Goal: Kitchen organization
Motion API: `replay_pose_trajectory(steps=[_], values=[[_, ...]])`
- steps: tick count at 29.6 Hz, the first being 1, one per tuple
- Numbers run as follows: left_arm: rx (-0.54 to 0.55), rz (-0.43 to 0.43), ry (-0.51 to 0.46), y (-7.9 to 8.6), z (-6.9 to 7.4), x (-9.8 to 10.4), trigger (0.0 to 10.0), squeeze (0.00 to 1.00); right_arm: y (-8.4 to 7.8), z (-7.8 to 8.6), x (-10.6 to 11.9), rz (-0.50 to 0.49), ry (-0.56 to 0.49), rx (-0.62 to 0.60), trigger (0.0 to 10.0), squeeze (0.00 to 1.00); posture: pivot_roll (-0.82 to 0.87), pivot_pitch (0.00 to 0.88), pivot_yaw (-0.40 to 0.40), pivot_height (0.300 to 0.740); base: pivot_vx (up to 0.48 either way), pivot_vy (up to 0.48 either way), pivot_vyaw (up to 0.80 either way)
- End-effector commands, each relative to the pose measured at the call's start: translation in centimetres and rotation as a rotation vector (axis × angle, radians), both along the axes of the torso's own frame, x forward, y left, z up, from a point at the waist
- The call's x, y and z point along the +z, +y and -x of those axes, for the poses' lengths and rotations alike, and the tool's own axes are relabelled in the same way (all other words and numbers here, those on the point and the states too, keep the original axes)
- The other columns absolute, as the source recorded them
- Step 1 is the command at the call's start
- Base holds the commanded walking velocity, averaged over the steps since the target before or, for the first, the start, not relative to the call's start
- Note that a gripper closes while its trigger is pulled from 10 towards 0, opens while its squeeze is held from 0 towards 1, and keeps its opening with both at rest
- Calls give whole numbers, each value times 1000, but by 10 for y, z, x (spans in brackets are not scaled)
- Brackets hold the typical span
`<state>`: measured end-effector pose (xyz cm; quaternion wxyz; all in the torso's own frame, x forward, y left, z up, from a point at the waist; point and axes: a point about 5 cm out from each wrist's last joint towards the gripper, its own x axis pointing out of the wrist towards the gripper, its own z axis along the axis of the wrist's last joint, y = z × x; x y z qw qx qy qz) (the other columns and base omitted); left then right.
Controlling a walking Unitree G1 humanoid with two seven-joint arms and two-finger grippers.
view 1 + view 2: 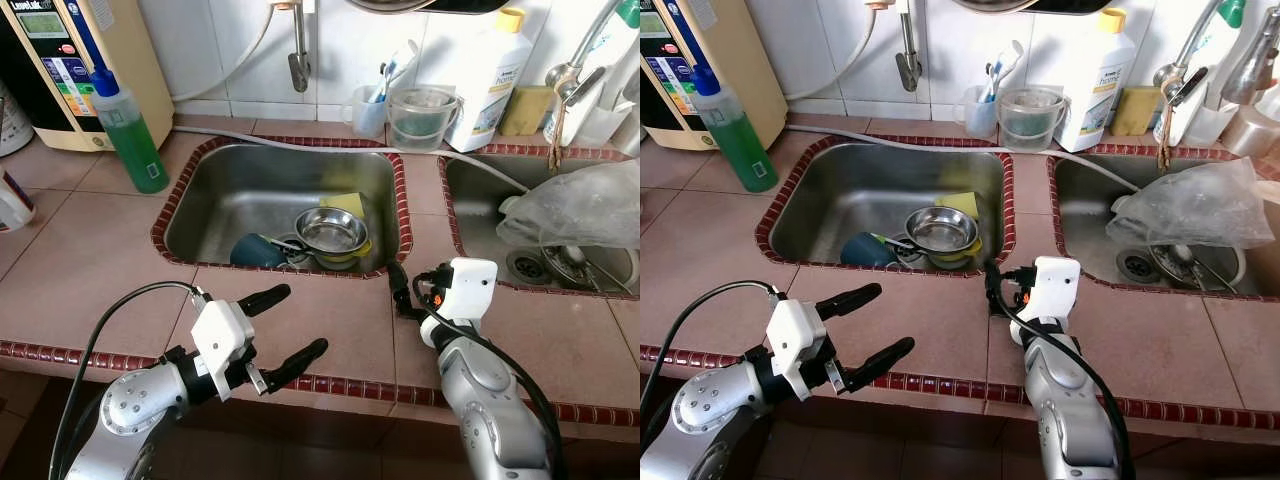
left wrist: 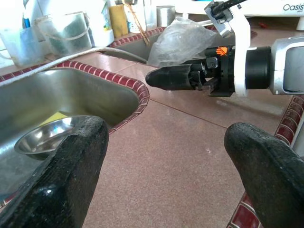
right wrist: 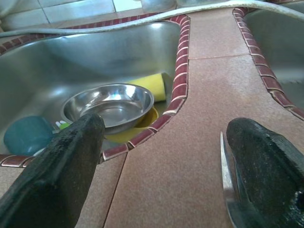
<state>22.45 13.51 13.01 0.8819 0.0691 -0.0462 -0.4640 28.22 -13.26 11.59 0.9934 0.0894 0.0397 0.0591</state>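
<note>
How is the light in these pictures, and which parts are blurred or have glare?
Left eye view: even daylight, sharp, with soft reflections on the steel bowl and the left sink. Left wrist view: the top left corner is overexposed near the clear measuring cup; the left gripper fingers are close and slightly soft. Right wrist view: the right gripper fingers are blurred, the bowl is sharp.

Counter (image 1: pixel 90 270): pinkish-brown tile, dark red trim around both sinks and along the front edge. Left sink (image 1: pixel 230 190): silver steel. In it: shiny steel bowl (image 1: pixel 331 231), yellow sponge (image 1: pixel 345 204), teal cup (image 1: pixel 257 250). Soap bottle (image 1: pixel 130 135): green liquid, blue cap. Jug (image 1: pixel 493 75): white, yellow cap. Both claws: black fingers (image 1: pixel 295 363).
</note>
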Motion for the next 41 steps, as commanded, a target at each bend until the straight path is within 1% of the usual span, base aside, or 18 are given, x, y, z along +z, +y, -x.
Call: replay_pose_trajectory(steps=[1, 6, 7, 13, 17, 21, 23, 24, 26, 27, 30, 32, 33, 34, 35, 38, 39, 41], values=[[4, 4, -9, 1, 0, 3, 10000, 0, -5, -3, -2, -14, 6, -5, 10000, 0, -101, 112, 54, 740, 0, 0, 0], [4, 4, -10, 0, -1, 4, 10000, 0, -7, -7, -1, -6, -9, -3, 10000, 0, -101, 112, 54, 740, 0, 0, 0], [4, 4, -10, 0, -1, 4, 10000, 0, -9, -11, 1, 0, -28, 3, 10000, 0, -101, 112, 55, 740, 0, 0, 0], [4, 5, -9, 0, -1, 4, 10000, 0, -11, -20, 5, 15, -58, 7, 10000, 0, -99, 112, 55, 740, 0, 0, 0], [6, 5, -10, 0, -1, 4, 10000, 0, -10, -24, 7, 22, -82, 27, 10000, 0, -97, 113, 55, 740, 0, 0, 0], [7, 5, -11, 0, -1, 4, 10000, 0, -7, -27, 10, 9, -117, 68, 10000, 0, -96, 113, 55, 740, 0, 0, 0], [8, 5, -12, -1, -1, 4, 10000, 0, -2, -25, 18, -10, -147, 94, 10000, 0, -92, 113, 51, 740, 0, 0, 0], [10, 5, -12, 0, 0, 4, 10000, 0, 4, -20, 23, -22, -170, 132, 10000, 0, -90, 112, 47, 740, 0, 0, 0], [12, 5, -12, 0, 0, 4, 10000, 0, 9, -15, 25, -20, -179, 153, 10000, 0, -89, 112, 44, 740, 0, 0, 0], [17, 4, -13, 1, 0, 4, 10000, 0, 16, -5, 25, -6, -179, 181, 10000, 0, -89, 111, 41, 740, 0, 0, 0], [20, 5, -14, 1, 0, 4, 10000, 0, 22, 3, 24, 16, -176, 189, 10000, 0, -91, 111, 40, 740, 0, 0, 0], [20, 6, -13, 1, 0, 4, 10000, 0, 25, 9, 20, 40, -157, 171, 10000, 0, -94, 110, 38, 740, 0, 0, 0], [17, 7, -11, 0, 0, 3, 10000, 0, 25, 15, 18, 69, -123, 122, 10000, 0, -98, 110, 37, 740, 0, 0, 0], [14, 8, -10, -1, 0, 3, 10000, 0, 25, 18, 17, 78, -98, 77, 10000, 0, -105, 108, 36, 740, 0, 0, 0], [14, 8, -10, -1, 0, 3, 10000, 0, 25, 18, 17, 78, -98, 77, 10000, 0, -105, 108, 36, 740, 0, 0, 0], [8, 8, -11, -2, -1, 3, 10000, 0, 23, 19, 18, 111, -75, -17, 10000, 0, -110, 104, 36, 740, 0, 0, 0], [8, 8, -11, -2, -1, 3, 10000, 0, 23, 19, 18, 111, -75, -17, 10000, 0, -110, 104, 36, 740, 0, 0, 0], [5, 8, -11, -2, -2, 3, 10000, 0, 22, 19, 22, 126, -78, -68, 10000, 0, -112, 103, 37, 740, 0, 0, 0]])
